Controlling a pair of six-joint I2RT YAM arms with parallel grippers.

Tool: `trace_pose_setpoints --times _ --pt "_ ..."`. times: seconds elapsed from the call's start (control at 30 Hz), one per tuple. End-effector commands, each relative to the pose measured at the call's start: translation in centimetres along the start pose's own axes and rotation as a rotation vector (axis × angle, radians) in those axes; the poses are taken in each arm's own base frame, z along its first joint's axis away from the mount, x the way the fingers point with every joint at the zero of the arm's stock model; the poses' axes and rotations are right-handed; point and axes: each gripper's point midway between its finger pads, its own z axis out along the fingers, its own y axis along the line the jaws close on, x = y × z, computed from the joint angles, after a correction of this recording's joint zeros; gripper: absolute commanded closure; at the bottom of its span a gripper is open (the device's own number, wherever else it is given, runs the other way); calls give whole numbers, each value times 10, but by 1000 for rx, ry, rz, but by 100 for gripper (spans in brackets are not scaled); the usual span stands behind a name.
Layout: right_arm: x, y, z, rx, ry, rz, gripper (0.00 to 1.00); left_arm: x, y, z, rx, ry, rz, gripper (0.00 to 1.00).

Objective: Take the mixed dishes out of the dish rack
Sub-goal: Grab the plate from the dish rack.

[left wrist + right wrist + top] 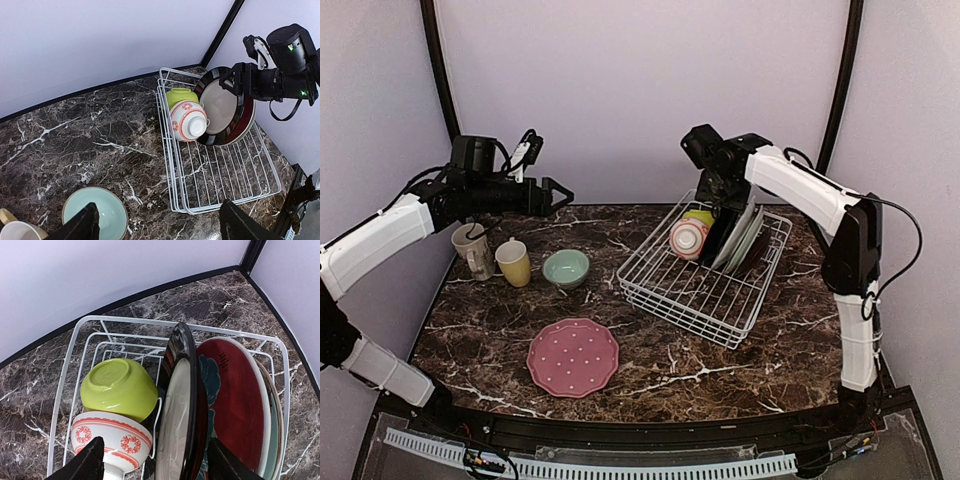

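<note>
Right claw astride upright black plate in dish rack

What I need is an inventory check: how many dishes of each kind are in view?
Mugs: 2 (beige mug, yellow mug)
Bowls: 3 (mint bowl, lime bowl, red-patterned bowl)
Plates: 5 (pink dotted plate, black plate, red floral plate, pale-green plate, brown plate)
Total: 10
</note>
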Motion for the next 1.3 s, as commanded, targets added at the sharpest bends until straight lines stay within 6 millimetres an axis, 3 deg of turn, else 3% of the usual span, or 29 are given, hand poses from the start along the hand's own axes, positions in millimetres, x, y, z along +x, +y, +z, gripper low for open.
trace_pose_setpoints --times 0.0,0.07,0.2,0.43,0.53,0.57,0.67,0.7,0.73,0.83,0.93,1.07,1.1,1.13,1.17,1.27 --pt "-21 4 -28 -91 -68 -26 30 9 -5 10 43 24 -11 18" --pt "-16 -4 -27 -56 -55 1 30 11 -7 12 46 30 -16 18" --pt "-17 0 -34 -98 -41 -29 30 15 -20 14 64 38 16 18" --pt "-51 5 -100 -351 -124 -195 9 21 -60 34 150 64 36 19" --pt "-58 -14 -113 -399 -154 -216 2 17 -82 53 161 77 57 21" --pt "-60 -24 -115 -410 -160 -215 1 21 -82 63 140 89 59 21" --pt "-65 -51 -120 -452 -185 -213 1 14 -115 82 162 66 92 22" --pt "-66 -60 -125 -468 -199 -211 1 19 -115 95 138 74 97 22" --pt "-64 -68 -124 -479 -208 -214 1 13 -130 98 154 48 118 22" --pt "-64 -93 -132 -505 -238 -205 1 22 -141 133 116 54 141 25" --pt "-64 -119 -142 -501 -274 -199 1 15 -162 155 132 34 172 31" --pt "-50 -133 -152 -532 -294 -225 1 26 -171 194 130 55 204 35" --pt "-46 -136 -152 -531 -292 -227 1 17 -176 196 139 35 205 36" --pt "-42 -140 -153 -532 -294 -227 1 24 -174 206 135 48 207 36" --pt "-38 -143 -153 -532 -291 -230 1 17 -178 207 140 27 210 37" --pt "-30 -148 -155 -545 -291 -238 1 21 -181 223 158 18 214 45"
